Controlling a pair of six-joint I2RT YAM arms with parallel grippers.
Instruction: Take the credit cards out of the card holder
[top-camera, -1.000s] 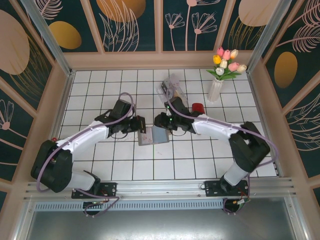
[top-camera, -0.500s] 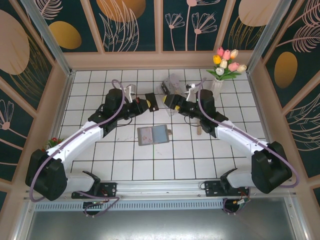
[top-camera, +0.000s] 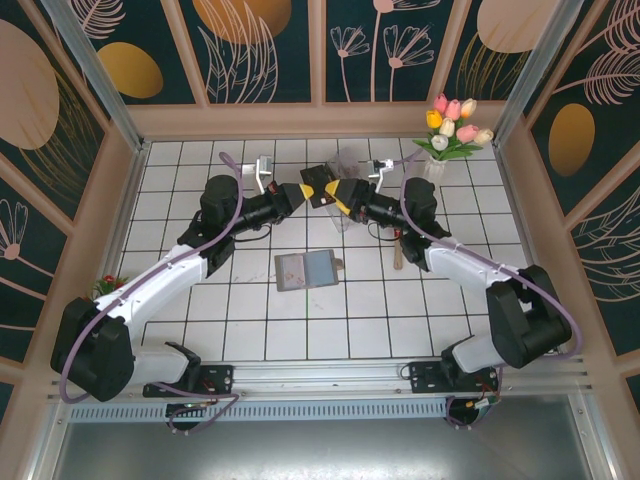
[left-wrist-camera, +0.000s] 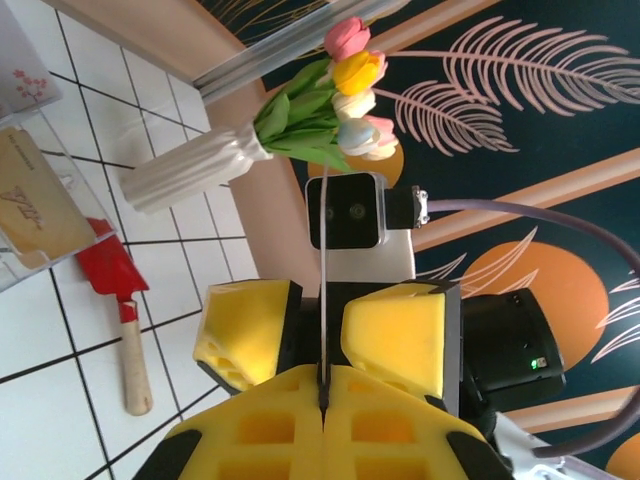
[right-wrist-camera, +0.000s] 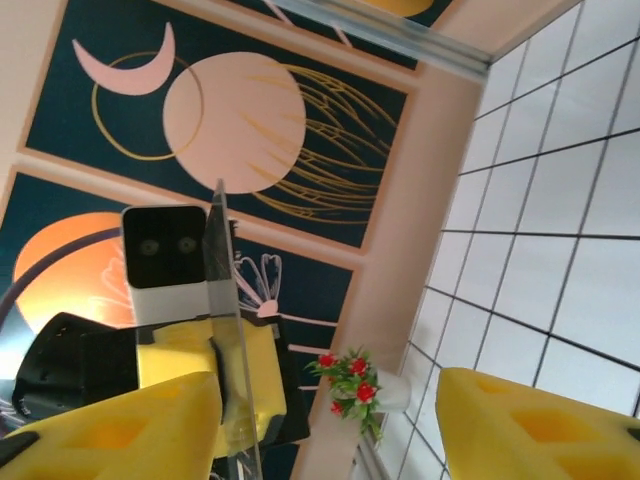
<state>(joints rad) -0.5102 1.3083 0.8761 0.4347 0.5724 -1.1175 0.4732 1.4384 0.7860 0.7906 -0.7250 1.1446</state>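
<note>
Grey-brown folding card holder (top-camera: 307, 269) lies opened flat on the white-tiled desk (top-camera: 200, 330), with bare tiles along all its edges. Above and just beyond it I see both grippers nose to nose in the air. The left gripper (left-wrist-camera: 324, 385) is pinching a thin card (right-wrist-camera: 228, 330) seen edge-on, and the right gripper (right-wrist-camera: 328, 390) is spread wide on either side of that card. Beyond the holder stands a clear plastic box (top-camera: 350, 165). To the holder's far right is a white vase of tulips (top-camera: 432, 178), with a red wooden-handled scoop (left-wrist-camera: 112, 275) nearer.
</note>
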